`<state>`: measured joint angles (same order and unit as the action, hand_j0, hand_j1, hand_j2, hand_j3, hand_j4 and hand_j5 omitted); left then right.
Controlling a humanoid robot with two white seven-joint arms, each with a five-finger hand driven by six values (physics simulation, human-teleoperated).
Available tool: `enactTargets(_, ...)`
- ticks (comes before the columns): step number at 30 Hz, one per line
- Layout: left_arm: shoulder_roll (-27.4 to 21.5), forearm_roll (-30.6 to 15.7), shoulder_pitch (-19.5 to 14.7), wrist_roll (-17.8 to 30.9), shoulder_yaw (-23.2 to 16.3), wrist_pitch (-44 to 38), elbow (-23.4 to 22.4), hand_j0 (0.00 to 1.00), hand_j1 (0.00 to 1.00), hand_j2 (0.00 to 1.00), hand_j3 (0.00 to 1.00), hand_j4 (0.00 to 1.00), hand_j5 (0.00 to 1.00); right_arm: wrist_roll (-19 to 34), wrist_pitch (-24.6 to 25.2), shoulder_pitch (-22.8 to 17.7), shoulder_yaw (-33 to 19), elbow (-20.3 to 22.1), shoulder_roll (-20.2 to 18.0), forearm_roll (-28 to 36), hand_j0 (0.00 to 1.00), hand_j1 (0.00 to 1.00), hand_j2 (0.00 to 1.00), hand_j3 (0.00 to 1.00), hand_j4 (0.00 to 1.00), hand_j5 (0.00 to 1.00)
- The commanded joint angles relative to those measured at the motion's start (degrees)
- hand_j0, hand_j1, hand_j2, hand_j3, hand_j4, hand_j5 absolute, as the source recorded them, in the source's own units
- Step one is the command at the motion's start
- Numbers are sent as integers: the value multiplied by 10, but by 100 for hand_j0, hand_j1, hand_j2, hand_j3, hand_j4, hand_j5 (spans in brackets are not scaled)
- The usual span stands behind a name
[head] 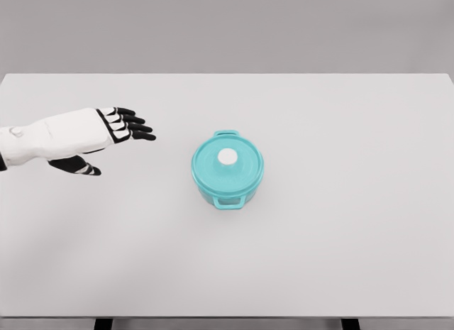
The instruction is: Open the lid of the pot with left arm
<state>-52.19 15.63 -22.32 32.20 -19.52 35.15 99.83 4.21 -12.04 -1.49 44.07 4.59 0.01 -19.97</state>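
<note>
A teal pot (228, 171) sits near the middle of the white table (340, 223). Its teal lid (227, 165) rests on it, with a white round knob (228, 157) at the centre. Small handles stick out at the pot's far and near sides. My left hand (117, 142) hovers to the left of the pot, a short gap away from it. The black fingers (135, 124) are stretched toward the pot and the thumb points down; the hand holds nothing. My right arm does not show.
The table's far edge runs along the top against a grey wall. Its near edge lies at the bottom of the picture, with dark legs below.
</note>
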Motion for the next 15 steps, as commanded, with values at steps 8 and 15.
enactTargets(8, -4, 0, -9, 1, -2, -2, 1, 100, 100, 100, 100, 100, 100, 0, 0, -10, 0, 1, 0, 0, 100, 100, 100, 100, 100, 100)
enactTargets(15, -9, 5, -63, 22, -28, -2, 8, 100, 100, 100, 100, 100, 100, 0, 0, -10, 1, 1, 0, 0, 100, 100, 100, 100, 100, 100)
